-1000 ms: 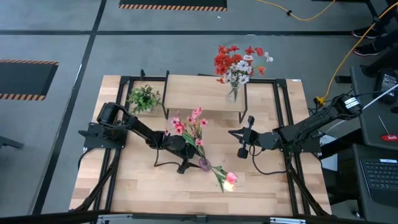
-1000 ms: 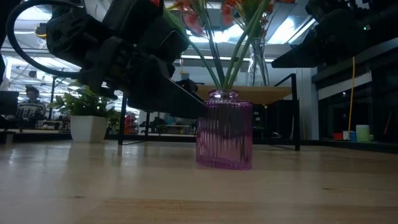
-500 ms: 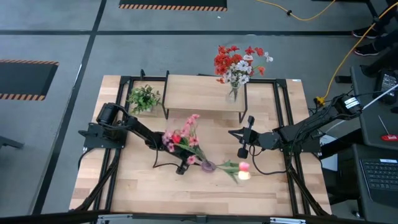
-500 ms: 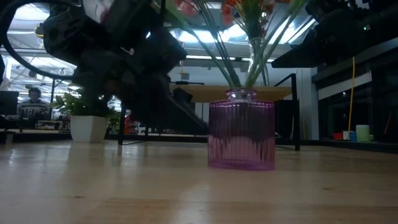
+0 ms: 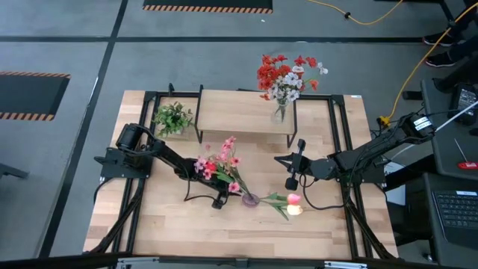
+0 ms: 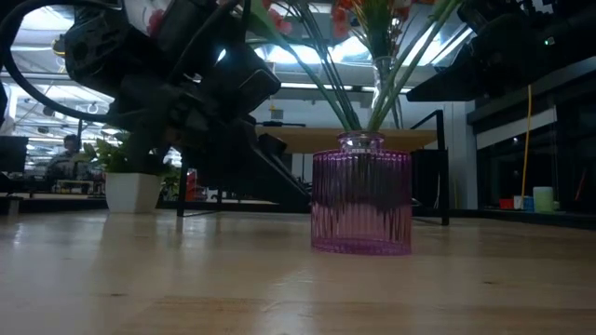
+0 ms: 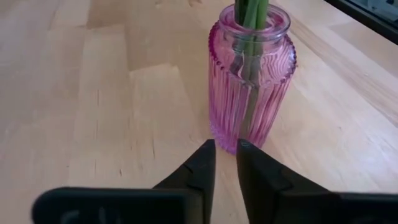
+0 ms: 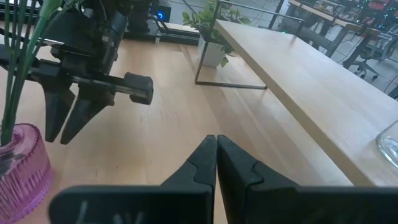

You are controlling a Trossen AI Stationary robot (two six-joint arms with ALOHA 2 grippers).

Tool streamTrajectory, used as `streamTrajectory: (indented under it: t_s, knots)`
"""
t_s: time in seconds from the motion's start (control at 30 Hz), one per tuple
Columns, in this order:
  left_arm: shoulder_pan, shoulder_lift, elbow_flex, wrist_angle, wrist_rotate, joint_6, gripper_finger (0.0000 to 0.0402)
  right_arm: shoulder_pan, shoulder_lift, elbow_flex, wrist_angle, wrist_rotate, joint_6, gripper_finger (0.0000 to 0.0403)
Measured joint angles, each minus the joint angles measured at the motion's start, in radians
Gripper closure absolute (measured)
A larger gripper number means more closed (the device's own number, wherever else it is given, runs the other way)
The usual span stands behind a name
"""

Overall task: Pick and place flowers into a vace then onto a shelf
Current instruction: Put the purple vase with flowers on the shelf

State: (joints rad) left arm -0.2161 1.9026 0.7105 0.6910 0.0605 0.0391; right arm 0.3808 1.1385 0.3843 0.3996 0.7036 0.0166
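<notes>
flowers (image 5: 224,166) stand with their stems in the pink vase (image 7: 250,78) on the table (image 5: 172,224), in front of the shelf (image 5: 243,112). my left gripper (image 7: 225,163) sits just beside the vase base, fingers nearly together and grasping nothing, so the vase stands by itself. my right gripper (image 8: 216,155) waits nearby, clenched and empty, probably to lift the vase.
</notes>
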Motion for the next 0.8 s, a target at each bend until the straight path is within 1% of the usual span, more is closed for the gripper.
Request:
streamTrajectory:
  t_s: [0.13, 0.3, 0.53, 0.67, 0.8]
  knots:
    - [0.0, -0.001, 0.001, -0.007, -0.018, -0.037, 0.0314, 0.0, 0.0, 0.0, 0.0, 0.0, 0.0, 0.0386]
    - [0.002, -0.011, 0.001, -0.065, -0.017, -0.111, 0.0269, 0.0, 0.0, 0.0, -0.002, 0.0, 0.0, 0.0386]
    - [0.0, -0.024, 0.001, -0.074, -0.004, -0.11, 0.0216, 0.0, 0.0, 0.0, -0.007, 0.0, -0.001, 0.0386]
    - [0.0, -0.037, 0.001, -0.078, 0.011, -0.107, 0.0201, 0.0, 0.0, 0.0, -0.009, 0.0, -0.002, 0.0386]
    - [0.0, -0.049, 0.001, -0.076, 0.015, -0.106, 0.0199, 0.0, 0.0, 0.0, -0.009, 0.0, -0.002, 0.0386]
